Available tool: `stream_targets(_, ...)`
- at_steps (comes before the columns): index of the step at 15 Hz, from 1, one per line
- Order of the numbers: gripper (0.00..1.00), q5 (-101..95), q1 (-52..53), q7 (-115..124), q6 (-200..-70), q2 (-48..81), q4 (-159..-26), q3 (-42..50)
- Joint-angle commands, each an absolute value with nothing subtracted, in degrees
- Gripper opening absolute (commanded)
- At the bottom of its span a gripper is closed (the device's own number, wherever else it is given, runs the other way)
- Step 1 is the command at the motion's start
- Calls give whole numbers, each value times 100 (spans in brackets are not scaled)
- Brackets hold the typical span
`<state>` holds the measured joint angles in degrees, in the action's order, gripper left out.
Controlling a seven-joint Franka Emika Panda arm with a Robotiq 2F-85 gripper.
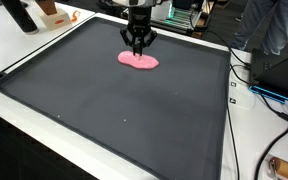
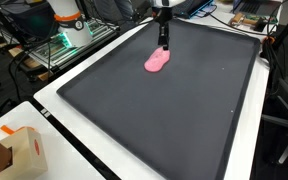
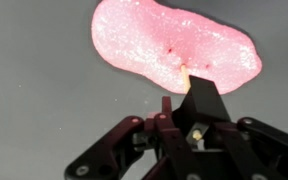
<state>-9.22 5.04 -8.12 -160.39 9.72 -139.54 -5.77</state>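
Pink, glossy and speckled, a flat soft blob (image 3: 174, 45) lies on a wide dark tray (image 1: 114, 110) with a low raised rim, and it is the only thing that the tray holds. In both exterior views the blob (image 1: 139, 60) (image 2: 157, 62) sits toward the far side of the tray, well apart from the near rim. The claw (image 1: 137, 48) comes down from above at the blob's far edge. In the wrist view the claw (image 3: 189, 80) holds a thin pale stick, and the stick's tip reaches well inside the blob's rim. Whether the tip sinks into the pink stuff cannot be told. In an exterior view the claw (image 2: 165, 45) stands upright just behind the blob. The tray rests on a white table (image 1: 246, 130). Dark cables (image 1: 246, 75) trail over the table to the right of the tray, and in an exterior view a cardboard box (image 2: 22, 152) stands at the near left corner, well apart from the blob.
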Motion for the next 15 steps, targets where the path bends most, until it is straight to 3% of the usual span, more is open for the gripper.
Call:
stream_targets(1, 6, -720, 428, -1016, -16149, 1129, -13937, -623)
stream_targets(15, 6, -876, 525, -774, -15961, 844, -13989, -561)
